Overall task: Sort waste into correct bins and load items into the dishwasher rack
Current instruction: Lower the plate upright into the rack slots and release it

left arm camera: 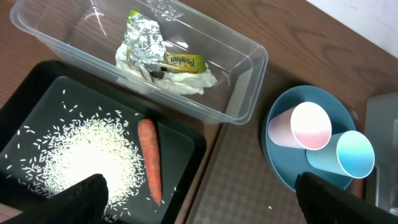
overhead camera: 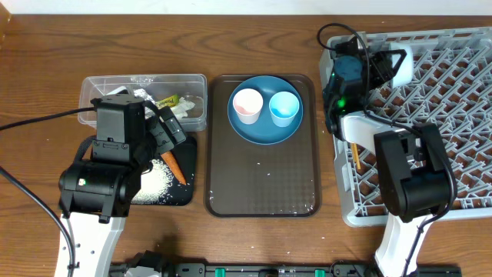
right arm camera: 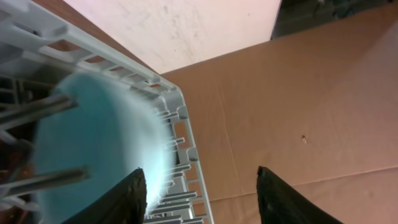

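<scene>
Just left of the right claw [right arm camera: 200, 173], the pale blue cup [right arm camera: 99, 143] is blurred, its rim indistinct and its lower part cut off. The left claw [left arm camera: 199, 186] shows only dark fingertips [left arm camera: 81, 196] at the bottom edge. Overhead, the right claw's arm hides most of the chopsticks [overhead camera: 356, 156].

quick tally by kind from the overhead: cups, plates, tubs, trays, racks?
Cups: 3, pink cup, light blue cup and pale blue cup at the right claw
Plates: 1, blue plate
Tubs: 1, clear tub
Trays: 2, brown tray and black tray
Racks: 1, grey rack
Total: 8
</scene>
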{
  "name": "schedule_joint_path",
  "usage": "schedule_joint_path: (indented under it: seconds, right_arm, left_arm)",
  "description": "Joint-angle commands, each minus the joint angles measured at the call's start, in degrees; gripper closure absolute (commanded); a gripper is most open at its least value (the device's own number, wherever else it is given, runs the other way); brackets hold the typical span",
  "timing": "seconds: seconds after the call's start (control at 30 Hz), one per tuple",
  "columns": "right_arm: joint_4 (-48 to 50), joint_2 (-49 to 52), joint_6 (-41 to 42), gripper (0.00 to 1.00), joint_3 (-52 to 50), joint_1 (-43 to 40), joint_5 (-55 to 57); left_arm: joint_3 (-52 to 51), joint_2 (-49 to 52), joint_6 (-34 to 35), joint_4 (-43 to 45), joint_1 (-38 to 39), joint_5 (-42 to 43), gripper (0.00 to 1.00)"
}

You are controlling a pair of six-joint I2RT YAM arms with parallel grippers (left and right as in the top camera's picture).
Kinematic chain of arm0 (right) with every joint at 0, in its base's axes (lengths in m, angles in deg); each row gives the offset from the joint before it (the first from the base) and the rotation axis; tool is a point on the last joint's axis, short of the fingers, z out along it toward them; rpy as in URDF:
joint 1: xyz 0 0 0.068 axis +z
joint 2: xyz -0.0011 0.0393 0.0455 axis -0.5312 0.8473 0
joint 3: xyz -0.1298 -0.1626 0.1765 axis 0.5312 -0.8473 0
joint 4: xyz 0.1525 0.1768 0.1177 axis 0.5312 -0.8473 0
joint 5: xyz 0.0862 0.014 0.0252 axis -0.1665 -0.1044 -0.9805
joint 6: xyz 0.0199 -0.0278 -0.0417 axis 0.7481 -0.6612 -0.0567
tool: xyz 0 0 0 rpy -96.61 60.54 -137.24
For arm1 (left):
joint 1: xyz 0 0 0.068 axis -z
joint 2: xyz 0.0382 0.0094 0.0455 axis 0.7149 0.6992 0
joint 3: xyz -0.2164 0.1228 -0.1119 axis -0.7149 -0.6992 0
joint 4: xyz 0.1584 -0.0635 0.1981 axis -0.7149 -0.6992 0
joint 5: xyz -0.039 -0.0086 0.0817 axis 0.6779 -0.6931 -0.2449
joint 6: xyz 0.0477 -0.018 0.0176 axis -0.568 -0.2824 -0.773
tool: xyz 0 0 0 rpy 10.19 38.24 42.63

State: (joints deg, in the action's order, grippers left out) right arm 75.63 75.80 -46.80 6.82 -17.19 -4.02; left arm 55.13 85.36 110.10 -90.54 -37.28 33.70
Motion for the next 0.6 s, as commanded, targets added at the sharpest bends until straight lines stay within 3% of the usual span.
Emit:
schedule_joint_path:
  seconds: [0.0, 0.47, 0.57]
  right_arm:
    - [0.1, 0.7, 0.4, 0.43, 0.0, 2.0, 1.0]
    - [-0.4, -3.7, -1.0, 0.37, 0.0, 5.7, -0.7]
    - [-6.3, -8.7, 3.7, 0.38, 0.0, 4.8, -3.5]
  left_arm:
    - [0.8, 0.0, -0.1, -0.2, -0.2, -0.9, 0.02]
    - [0.8, 0.0, -0.1, -0.2, -0.2, -0.9, 0.02]
    - [0.8, 0.0, -0.1, -0.2, -0.2, -0.9, 0.02]
